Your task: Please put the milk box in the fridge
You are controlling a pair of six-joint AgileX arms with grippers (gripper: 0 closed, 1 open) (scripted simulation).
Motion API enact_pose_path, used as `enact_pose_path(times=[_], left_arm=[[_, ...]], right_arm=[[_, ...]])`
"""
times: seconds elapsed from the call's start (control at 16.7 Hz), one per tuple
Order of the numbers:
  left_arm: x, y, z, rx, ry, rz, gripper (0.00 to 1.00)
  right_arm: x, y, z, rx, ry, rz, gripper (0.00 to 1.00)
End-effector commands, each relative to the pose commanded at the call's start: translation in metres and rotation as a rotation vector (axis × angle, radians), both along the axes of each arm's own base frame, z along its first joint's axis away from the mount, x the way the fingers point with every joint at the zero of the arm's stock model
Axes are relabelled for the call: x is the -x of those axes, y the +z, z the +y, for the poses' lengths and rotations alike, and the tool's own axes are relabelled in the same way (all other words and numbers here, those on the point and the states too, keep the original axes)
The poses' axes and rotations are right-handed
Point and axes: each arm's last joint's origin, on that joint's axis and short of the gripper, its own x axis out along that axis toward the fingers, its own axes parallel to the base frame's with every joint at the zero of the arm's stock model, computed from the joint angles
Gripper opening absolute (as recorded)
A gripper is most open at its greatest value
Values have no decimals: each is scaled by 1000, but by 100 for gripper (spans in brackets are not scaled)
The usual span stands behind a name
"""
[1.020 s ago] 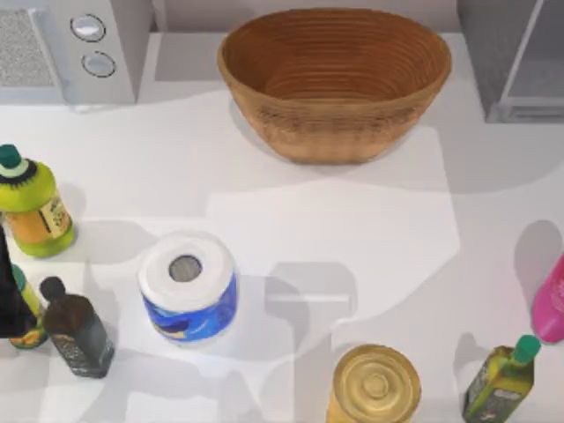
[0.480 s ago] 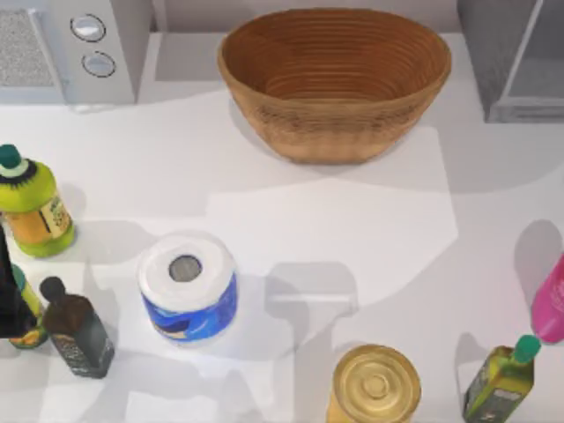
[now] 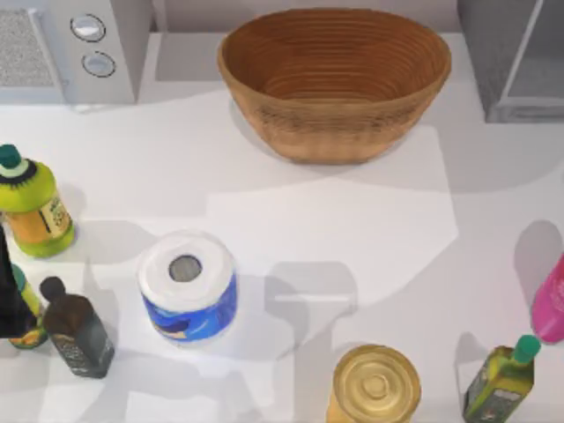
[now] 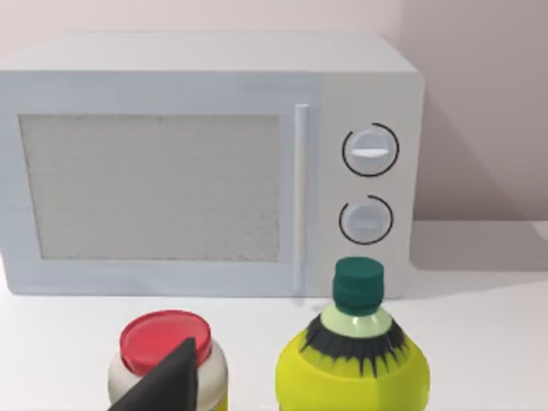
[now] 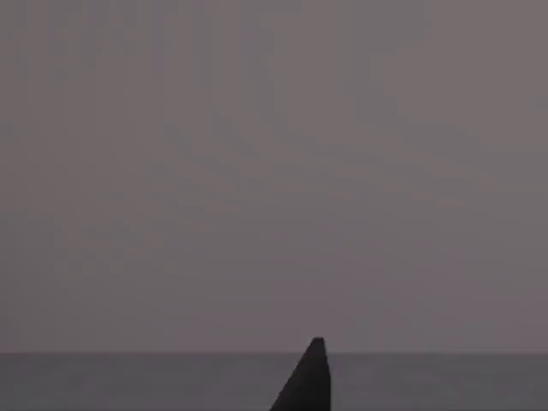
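Observation:
The milk box is out of view. The fridge [image 3: 515, 62], a dark-grey box with a paler grey panel, stands at the table's back right corner. My left arm [image 3: 7, 291] is a dark shape at the left edge of the table, beside the bottles. In the left wrist view a dark tip of my left gripper [image 4: 171, 381] sits in front of a red-capped jar [image 4: 167, 342]. In the right wrist view a dark tip of my right gripper [image 5: 308, 377] points at a plain grey surface.
The microwave [image 3: 70, 44] stands back left and a wicker basket [image 3: 335, 79] back centre. A blue-and-white paper roll [image 3: 188, 286], a yellow-green bottle [image 3: 31, 207] and a dark bottle [image 3: 77, 330] crowd the left. A brass can [image 3: 376, 385], an olive bottle [image 3: 502, 379] and a pink bottle [image 3: 551, 304] stand front right.

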Motion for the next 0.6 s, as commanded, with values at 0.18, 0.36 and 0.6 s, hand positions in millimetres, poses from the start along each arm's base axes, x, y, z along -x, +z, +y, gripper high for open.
enact_pose_path(times=[0.18, 0.36, 0.6], left_arm=[[0, 0, 0, 0, 0, 0, 100], [0, 0, 0, 0, 0, 0, 100], [0, 0, 0, 0, 0, 0, 100]], right_arm=[[0, 0, 0, 0, 0, 0, 90], [0, 0, 0, 0, 0, 0, 100], [0, 0, 0, 0, 0, 0, 100]])
